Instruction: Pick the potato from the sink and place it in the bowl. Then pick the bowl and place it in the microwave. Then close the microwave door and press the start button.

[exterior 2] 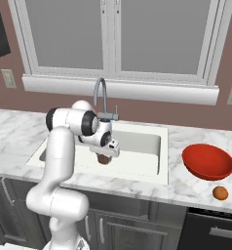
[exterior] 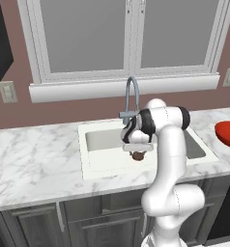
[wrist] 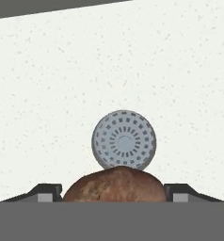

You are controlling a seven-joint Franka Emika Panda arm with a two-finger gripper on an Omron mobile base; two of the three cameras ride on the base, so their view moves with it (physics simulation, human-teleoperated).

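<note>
Holding the potato (wrist: 115, 184) between both fingertips of gripper (wrist: 115, 193), closed against its ends, long axis lying across the fingers. Down in the sink (exterior: 101, 143), beside the drain (wrist: 124, 140).

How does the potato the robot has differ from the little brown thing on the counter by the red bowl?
The potato sits between the end effector fingers in the sink; the brown thing lies free on the counter beside the bowl. The potato looks dark reddish-brown and mottled; the brown thing is lighter, orange-brown and smooth. The potato is half hidden by the fingers; the brown thing is in full view. Both are small and rounded, far smaller than the bowl.
</note>
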